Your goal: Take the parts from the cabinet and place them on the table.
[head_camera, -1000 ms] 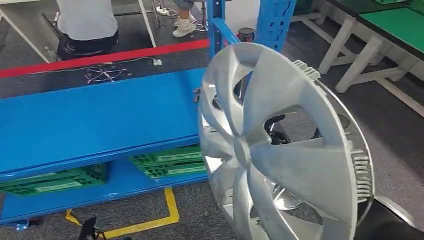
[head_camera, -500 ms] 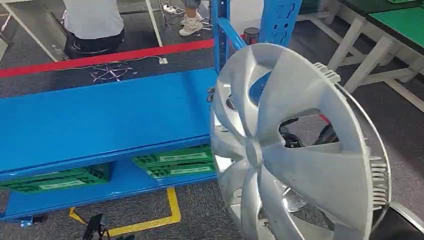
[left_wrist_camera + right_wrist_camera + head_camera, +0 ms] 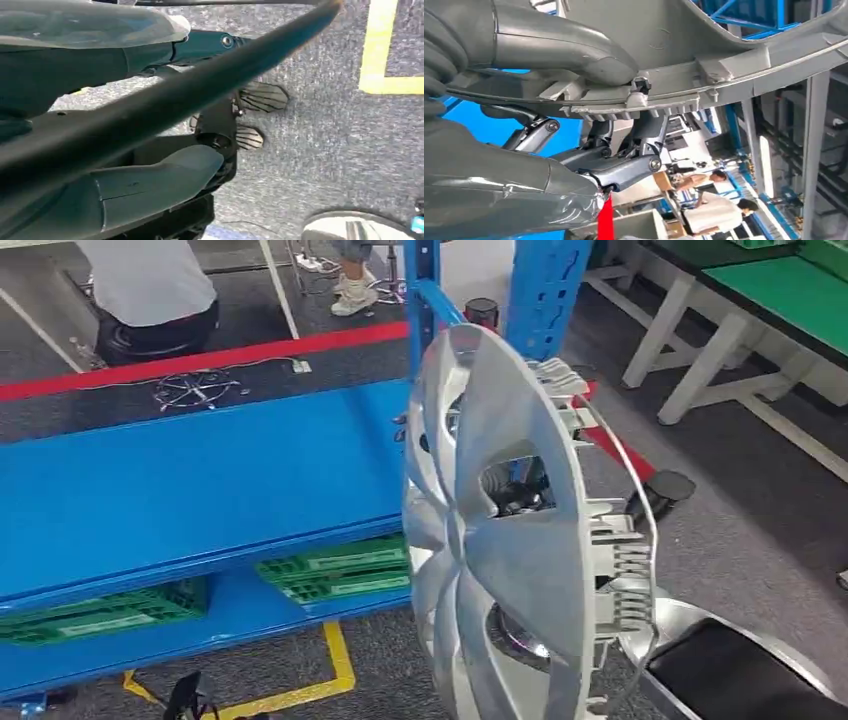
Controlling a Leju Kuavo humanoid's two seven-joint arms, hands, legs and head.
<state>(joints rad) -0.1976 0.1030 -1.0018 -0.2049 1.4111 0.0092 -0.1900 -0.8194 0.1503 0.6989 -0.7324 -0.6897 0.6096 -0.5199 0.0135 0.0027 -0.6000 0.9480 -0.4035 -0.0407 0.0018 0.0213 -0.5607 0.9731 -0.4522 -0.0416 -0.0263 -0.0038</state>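
Hubcap (image 3: pixel 500 540), silver, lower centre-right of the head frame, upright and turned nearly edge-on, gripped at its ribbed rim by the right robot hand (image 3: pixel 589 125), thumb over the rim and dark fingers beneath. Blue cabinet shelf (image 3: pixel 190 480) at left, green crates (image 3: pixel 335 565) below. Left robot hand: cannot tell whether open or closed.

1. Right hand (image 3: pixel 574 125): the thick grey thumb lies across the inner face of the silver plastic wheel cover (image 3: pixel 500 540); the darker fingers (image 3: pixel 624 170) clamp the rim from the opposite side.
2. Right arm: enters at the lower right of the head view, behind the cover.
3. Left hand (image 3: pixel 150 185): grey fingers extended, nothing held, centre-left of the left wrist view.
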